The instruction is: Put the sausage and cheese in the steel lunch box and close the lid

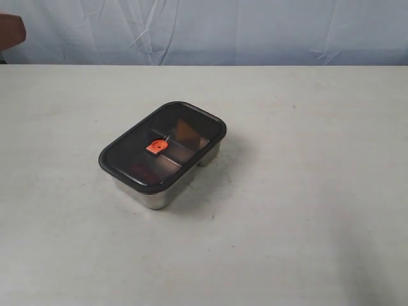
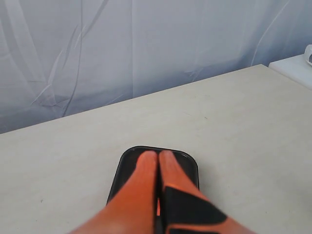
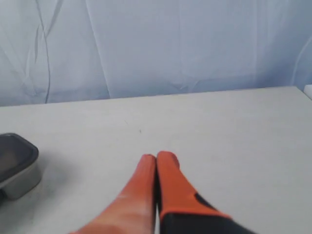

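Pale tabletop (image 1: 306, 242) carries the lunch box (image 1: 150, 199) near its middle, lid (image 1: 134, 150) seated on top; left gripper (image 2: 158, 155) and right gripper (image 3: 156, 157) are pinched together, empty.

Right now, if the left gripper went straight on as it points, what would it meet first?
Probably the lid; the left gripper aims at it, though depth is unclear.

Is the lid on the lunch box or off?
On: the lid sits flat over the lunch box, covering it fully. Sealed tight: cannot tell.
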Controlling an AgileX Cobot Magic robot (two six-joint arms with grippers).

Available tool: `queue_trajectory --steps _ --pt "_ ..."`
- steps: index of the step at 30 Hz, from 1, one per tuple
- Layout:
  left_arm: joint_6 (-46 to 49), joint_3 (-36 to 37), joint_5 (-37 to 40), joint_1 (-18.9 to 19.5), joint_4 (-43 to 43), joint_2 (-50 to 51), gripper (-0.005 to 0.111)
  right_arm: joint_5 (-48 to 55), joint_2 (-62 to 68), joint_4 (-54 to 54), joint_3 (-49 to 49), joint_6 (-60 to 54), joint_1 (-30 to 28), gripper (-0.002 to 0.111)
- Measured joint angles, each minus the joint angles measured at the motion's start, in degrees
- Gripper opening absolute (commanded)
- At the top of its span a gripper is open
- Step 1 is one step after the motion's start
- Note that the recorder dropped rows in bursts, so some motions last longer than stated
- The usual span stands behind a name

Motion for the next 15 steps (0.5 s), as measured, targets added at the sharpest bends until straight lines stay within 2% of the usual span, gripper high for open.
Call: queue_trajectory --steps 7,15 --pt "0.0 0.0 0.0 0.0 0.0 0.0 0.0 2.6 -1.9 -1.0 2.2 0.0 -0.9 -0.001" --pt "0.0 0.0 0.0 0.0 0.0 0.0 0.0 2.2 -8.1 -2.4 6.0 0.0 -5.7 -0.001"
